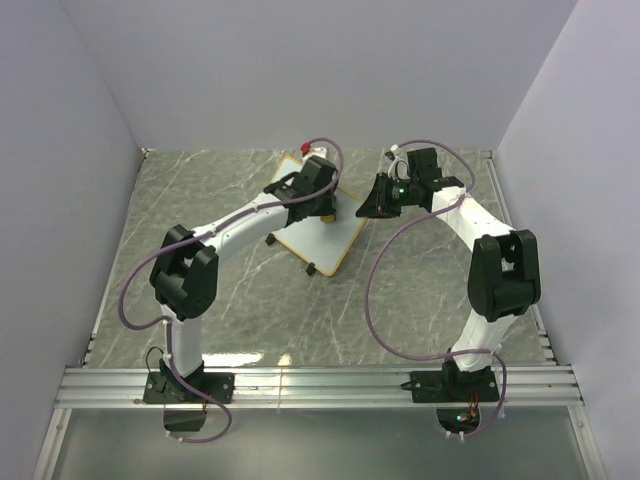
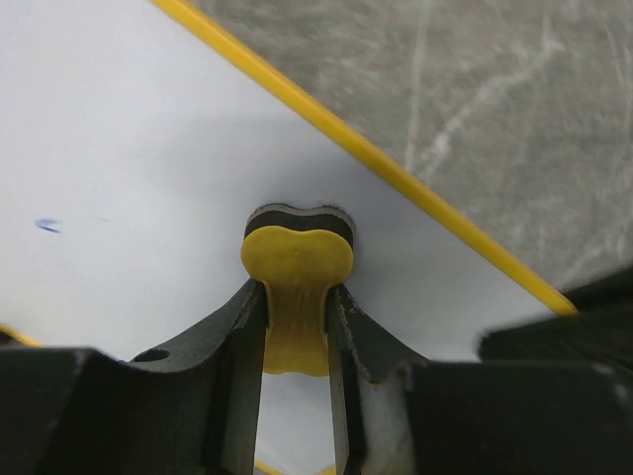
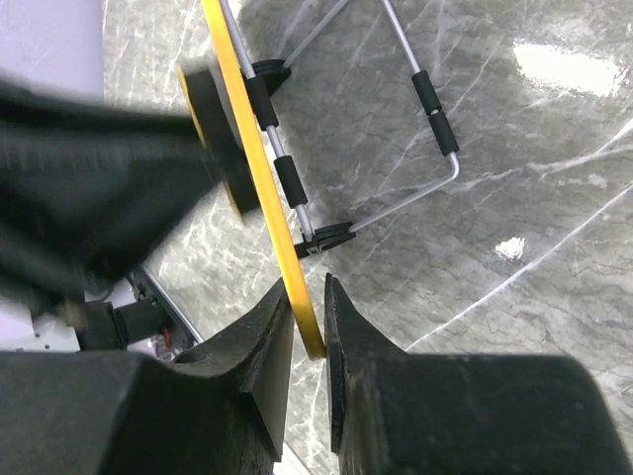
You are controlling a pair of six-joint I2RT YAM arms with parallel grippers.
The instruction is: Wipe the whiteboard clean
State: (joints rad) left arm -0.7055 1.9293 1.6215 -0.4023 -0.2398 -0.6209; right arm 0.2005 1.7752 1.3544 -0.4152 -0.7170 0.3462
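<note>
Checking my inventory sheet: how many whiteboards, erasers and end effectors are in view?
Whiteboard: 1
Yellow eraser: 1
End effectors: 2, the left end effector and the right end effector
Total: 4

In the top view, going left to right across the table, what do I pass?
First the left arm's elbow → whiteboard → right gripper, at the board's right edge → right arm's elbow.

Over the far half of the grey marbled table [image 1: 170, 190] the left gripper holds a dark-backed yellow block [image 2: 297, 272]; by the table's far edge lies a red-tipped object [image 1: 305, 150], perhaps a marker.
</note>
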